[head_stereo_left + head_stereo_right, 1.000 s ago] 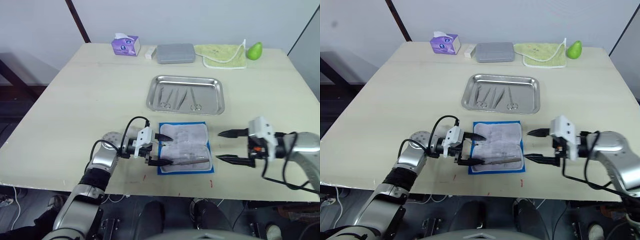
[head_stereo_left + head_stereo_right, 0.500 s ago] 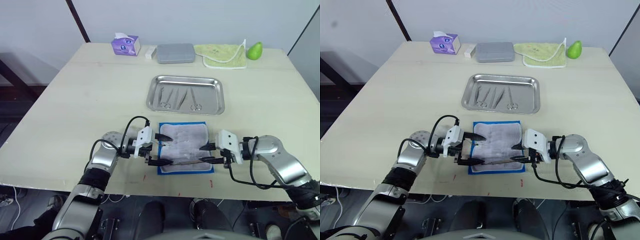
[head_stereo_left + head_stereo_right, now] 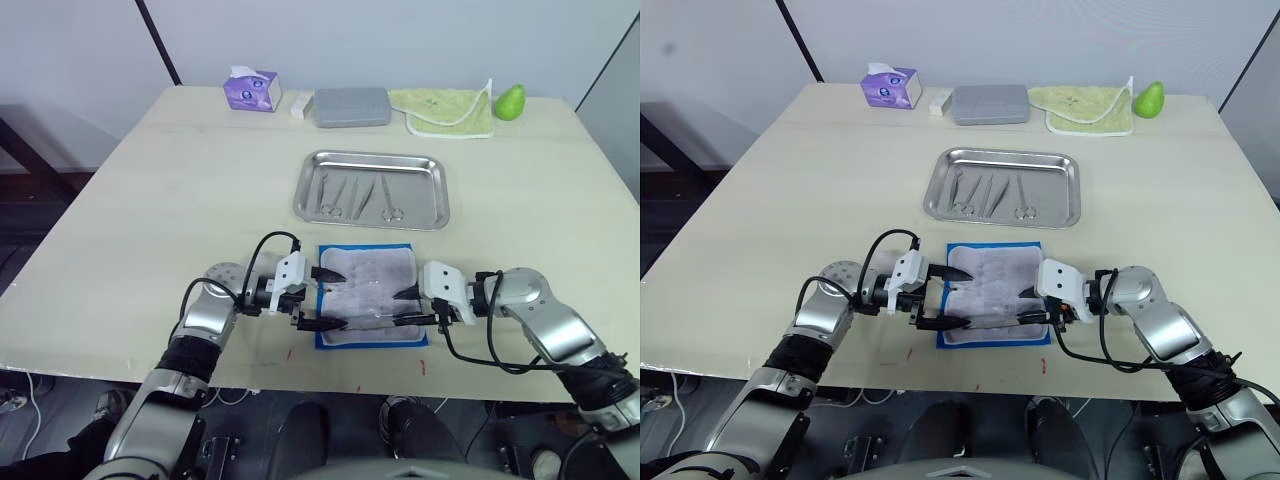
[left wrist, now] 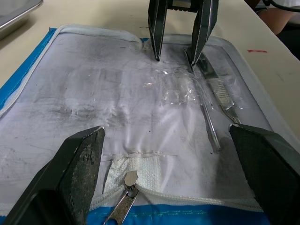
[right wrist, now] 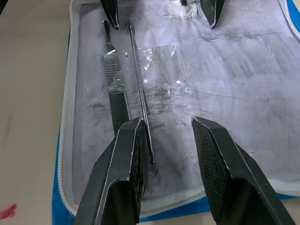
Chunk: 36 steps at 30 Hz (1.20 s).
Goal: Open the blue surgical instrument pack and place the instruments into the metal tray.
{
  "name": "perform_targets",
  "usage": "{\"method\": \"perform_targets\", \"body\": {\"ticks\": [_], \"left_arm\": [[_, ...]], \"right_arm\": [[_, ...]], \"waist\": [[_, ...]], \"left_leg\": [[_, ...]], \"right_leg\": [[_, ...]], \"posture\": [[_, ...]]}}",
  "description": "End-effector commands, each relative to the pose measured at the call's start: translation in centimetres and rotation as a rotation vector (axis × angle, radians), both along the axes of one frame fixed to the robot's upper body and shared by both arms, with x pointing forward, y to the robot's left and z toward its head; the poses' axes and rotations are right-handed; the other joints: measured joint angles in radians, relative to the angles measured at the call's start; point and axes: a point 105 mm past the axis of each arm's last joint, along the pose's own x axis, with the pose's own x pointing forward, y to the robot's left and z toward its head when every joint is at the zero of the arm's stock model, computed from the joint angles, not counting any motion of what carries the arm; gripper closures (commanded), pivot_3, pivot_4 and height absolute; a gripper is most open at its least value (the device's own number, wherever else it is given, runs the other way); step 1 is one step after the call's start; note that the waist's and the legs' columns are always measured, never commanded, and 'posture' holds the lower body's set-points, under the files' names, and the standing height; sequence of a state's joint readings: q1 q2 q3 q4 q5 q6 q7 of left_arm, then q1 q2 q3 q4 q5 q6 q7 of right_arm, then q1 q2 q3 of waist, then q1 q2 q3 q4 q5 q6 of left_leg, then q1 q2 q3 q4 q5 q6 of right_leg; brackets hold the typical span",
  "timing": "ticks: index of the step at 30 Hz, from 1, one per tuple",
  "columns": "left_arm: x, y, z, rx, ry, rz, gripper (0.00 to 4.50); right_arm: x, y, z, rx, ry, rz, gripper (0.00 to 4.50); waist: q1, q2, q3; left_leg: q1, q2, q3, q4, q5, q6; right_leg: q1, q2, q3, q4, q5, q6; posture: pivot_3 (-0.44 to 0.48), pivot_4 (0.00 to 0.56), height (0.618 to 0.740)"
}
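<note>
The blue surgical instrument pack point(image 3: 370, 295) lies unzipped and flat near the table's front edge, its whitish lining facing up. On the lining lie two instruments: a thin silvery probe point(image 5: 139, 89) and a flat-handled tool point(image 5: 116, 93), both near the pack's front edge. My left gripper point(image 3: 335, 298) is open at the pack's left edge, its fingers spread wide over the lining. My right gripper point(image 3: 402, 307) is open, less wide, over the pack's right part, with the probe's end just inside one finger. The metal tray point(image 3: 372, 155) behind the pack holds several instruments point(image 3: 335, 195).
Along the far edge stand a purple tissue box point(image 3: 250, 90), a small white block point(image 3: 300, 105), a grey case point(image 3: 352, 106), a yellow-green cloth point(image 3: 445, 110) and a green pear point(image 3: 510, 100). Small red marks point(image 3: 421, 368) dot the table in front of the pack.
My right gripper has moved left from the bare table beside the pack onto the pack's right side, and its fingers have narrowed. The left gripper has stayed put.
</note>
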<state>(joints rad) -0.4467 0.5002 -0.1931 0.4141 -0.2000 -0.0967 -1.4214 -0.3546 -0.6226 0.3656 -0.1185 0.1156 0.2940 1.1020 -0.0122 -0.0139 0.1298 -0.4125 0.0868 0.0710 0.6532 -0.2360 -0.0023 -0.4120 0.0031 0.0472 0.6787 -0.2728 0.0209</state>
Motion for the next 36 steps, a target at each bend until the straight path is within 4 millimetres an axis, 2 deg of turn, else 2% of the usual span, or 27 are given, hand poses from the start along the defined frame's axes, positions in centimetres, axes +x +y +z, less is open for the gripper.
{"method": "perform_targets", "body": {"ticks": [1, 6, 14, 17, 18, 19, 23, 30, 36], "left_arm": [[-0.4, 0.1, -1.0, 0.031, 0.044, 0.003, 0.0], [-0.4, 0.0, -1.0, 0.029, 0.044, 0.002, 0.0], [-0.5, 0.0, -1.0, 0.029, 0.045, 0.001, 0.0], [-0.5, 0.0, -1.0, 0.028, 0.046, 0.002, 0.0], [-0.5, 0.0, -1.0, 0.028, 0.046, 0.002, 0.0], [-0.5, 0.0, -1.0, 0.028, 0.046, 0.003, 0.0], [-0.5, -0.1, -1.0, 0.026, 0.047, 0.004, 0.0], [-0.5, 0.0, -1.1, 0.026, 0.048, 0.008, 0.0], [-0.5, 0.1, -1.3, 0.033, 0.05, 0.009, 0.0]], "right_arm": [[-0.6, 0.2, -1.5, -0.058, 0.028, 0.016, 2.8], [-1.3, 0.0, -2.5, -0.091, 0.06, 0.023, 2.8], [-1.4, -0.8, -3.8, -0.163, 0.101, -0.001, 2.8], [-1.5, -1.0, -4.5, -0.186, 0.129, -0.015, 3.6], [-1.5, -1.0, -4.6, -0.191, 0.136, -0.016, 4.14], [-1.5, -1.0, -4.7, -0.193, 0.14, -0.016, 4.47], [-1.2, -0.8, -4.6, -0.186, 0.131, -0.026, 4.47], [-0.7, -0.2, -2.3, -0.172, 0.071, 0.001, 4.47], [-0.8, 1.3, 1.1, -0.161, 0.022, 0.062, 4.47]], "waist": [[0.0, 0.0, 0.0], [0.0, 0.0, -0.001], [0.0, -0.002, -0.003], [0.0, -0.004, -0.005], [0.0, -0.006, -0.006], [0.0, -0.007, -0.007], [-0.001, -0.008, -0.008], [0.0, -0.008, -0.008], [0.0, -0.007, -0.007]], "left_leg": [[0.0, 0.0, 0.0, 0.0, 0.0, 0.0], [0.0, 0.0, 0.0, 0.0, 0.0, 0.0], [0.001, 0.0, 0.0, 0.0, 0.0, 0.0], [0.001, 0.0, 0.0, 0.0, 0.0, 0.0], [0.002, 0.0, 0.0, 0.0, 0.0, 0.0], [0.003, 0.0, 0.0, 0.0, 0.0, 0.0], [0.005, 0.0, 0.0, 0.0, 0.0, 0.0], [0.006, 0.0, 0.001, 0.0, 0.0, 0.0], [0.004, 0.0, 0.001, 0.0, 0.0, 0.0]], "right_leg": [[0.0, 0.0, 0.0, 0.0, 0.0, 0.0], [0.0, 0.0, 0.0, 0.0, 0.0, 0.0], [0.001, 0.0, 0.0, 0.0, 0.0, 0.0], [0.001, 0.0, 0.0, 0.0, 0.0, 0.0], [0.002, 0.0, 0.0, 0.0, 0.0, 0.0], [0.003, 0.0, 0.0, 0.0, 0.0, 0.0], [0.004, 0.0, 0.0, 0.0, 0.0, 0.0], [0.004, 0.0, 0.001, 0.001, 0.0, 0.0], [0.003, 0.0, 0.001, 0.0, 0.0, -0.001]], "posture": [[0.0, 0.15, 0.74], [0.0, 0.15, 0.74], [0.0, 0.15, 0.74], [0.0, 0.15, 0.74], [0.0, 0.15, 0.74], [0.0, 0.15, 0.74], [0.0, 0.15, 0.74], [0.0, 0.15, 0.74], [0.0, 0.15, 0.74]]}}
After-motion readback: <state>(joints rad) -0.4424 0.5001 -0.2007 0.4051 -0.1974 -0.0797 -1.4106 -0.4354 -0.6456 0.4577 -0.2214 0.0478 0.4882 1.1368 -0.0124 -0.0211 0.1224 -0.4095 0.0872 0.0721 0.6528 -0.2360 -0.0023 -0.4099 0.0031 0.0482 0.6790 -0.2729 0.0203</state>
